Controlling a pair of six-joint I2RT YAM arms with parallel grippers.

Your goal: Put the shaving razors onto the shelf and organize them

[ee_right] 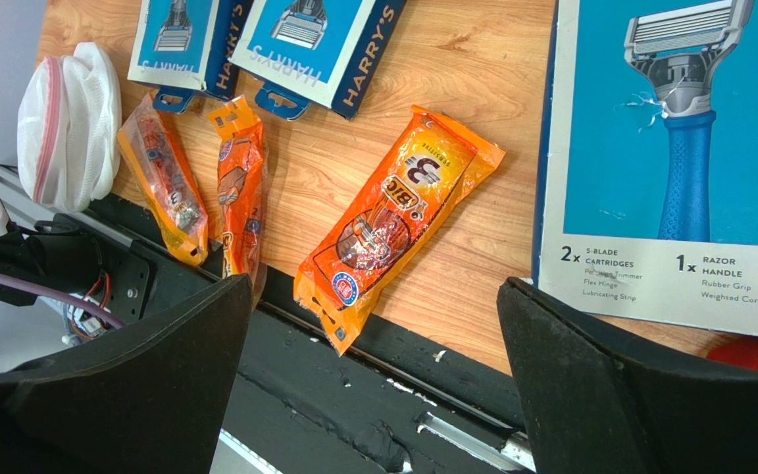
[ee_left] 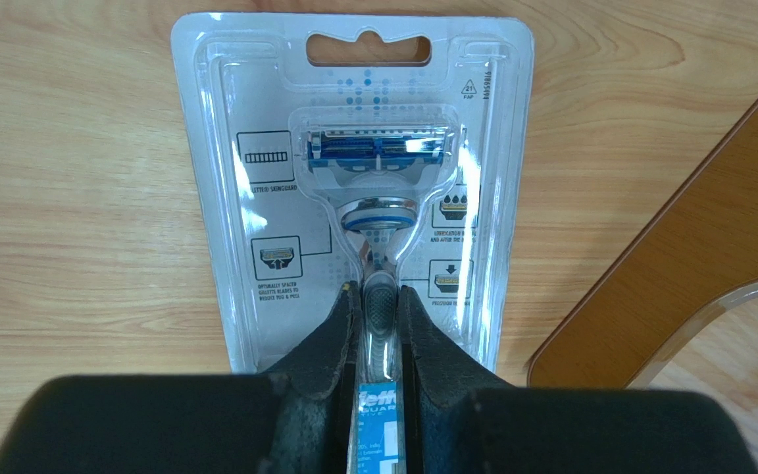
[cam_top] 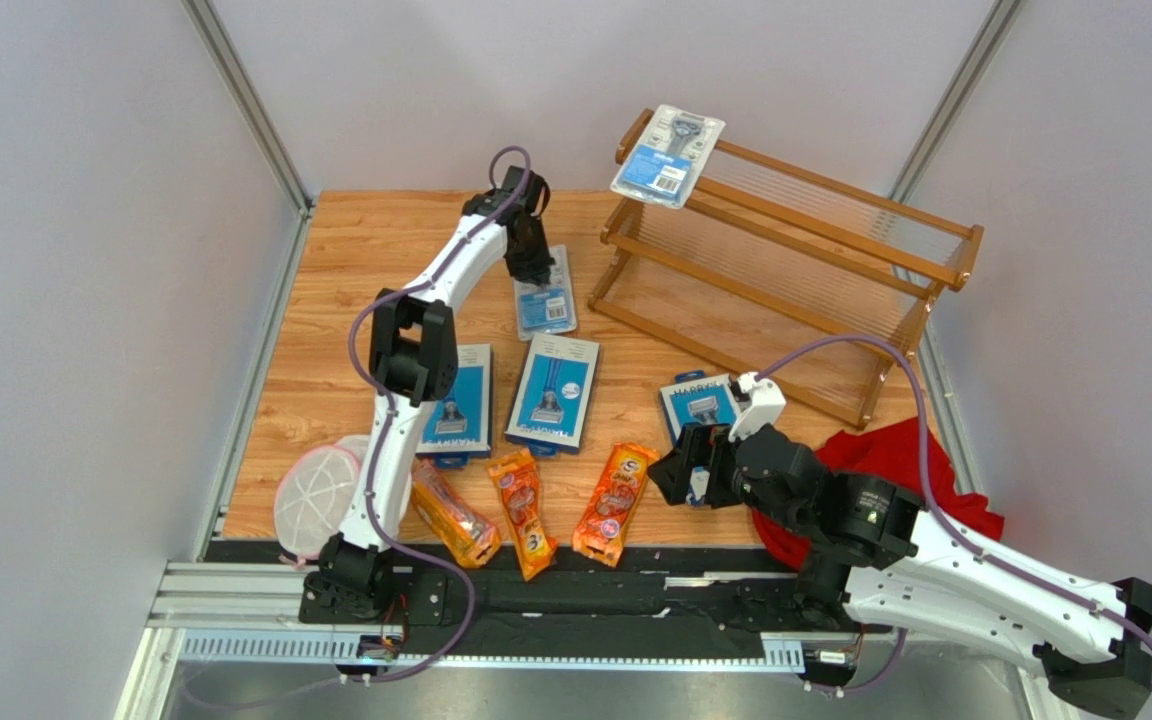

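Item: blister pack (ee_left: 353, 128), flat on table (ee_left: 77, 197) beside shelf (cam_top: 838, 188), left gripper (ee_left: 378, 296) pinched narrow on its raised handle ridge; lift level, pinch centred; right gripper (ee_right: 378, 326) wide, holding nothing, near orange bags (ee_right: 393, 217).

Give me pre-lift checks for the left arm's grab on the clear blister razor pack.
1. Left gripper shut on the handle ridge of the clear plastic blister razor pack: ok.
2. Pack lying flat on the light wooden table: ok.
3. Brown wooden two-tier shelf has top-tier room beside the second blister pack at its left end: ok.
4. Right gripper open, well apart from the left arm: ok.
5. Grip firm enough for lifting: cannot tell.
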